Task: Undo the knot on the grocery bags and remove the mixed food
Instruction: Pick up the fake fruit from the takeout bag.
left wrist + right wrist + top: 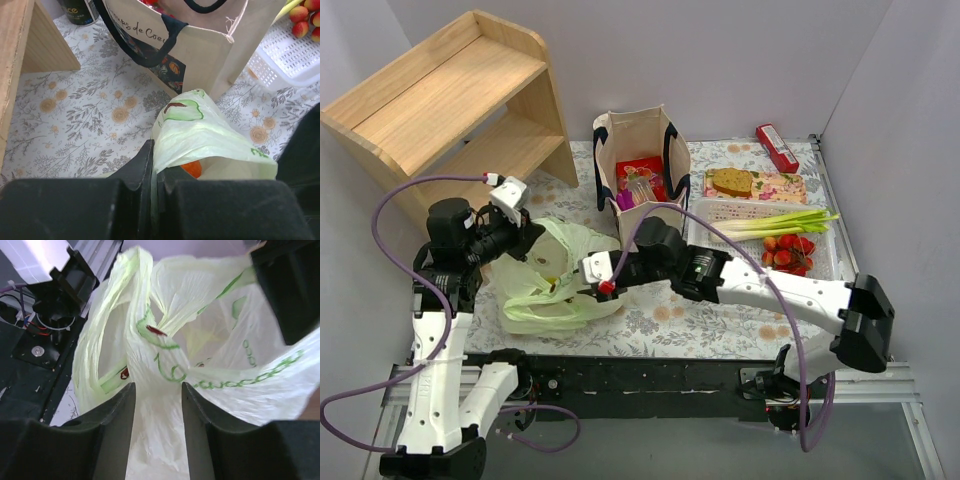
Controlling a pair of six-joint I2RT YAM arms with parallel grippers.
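The pale green plastic bag [555, 278] was found slumped on the floral table cover [670, 318], between the two grippers and nearer than the canvas tote [638, 150]. Its long axis was laid across the table, tilted from near left toward far right, with a pointed corner reaching toward the tote's base. The film was seen to be thin, translucent and heavily creased, printed with green lettering and a small red mark. An orange round fruit [192, 169] was glimpsed through it. A twisted rope of film was visible from the right wrist, though the knot itself could not be told apart from the folds. The left gripper [154, 162] was clamped tight on a pinch of the bag's film. The right gripper [158, 390] was held with its jaws apart, loose film lying in the gap. The tote, stiff beige cloth with navy straps, stood upright, and beside it strawberries [788, 252] were held in a white slotted basket [825, 262].
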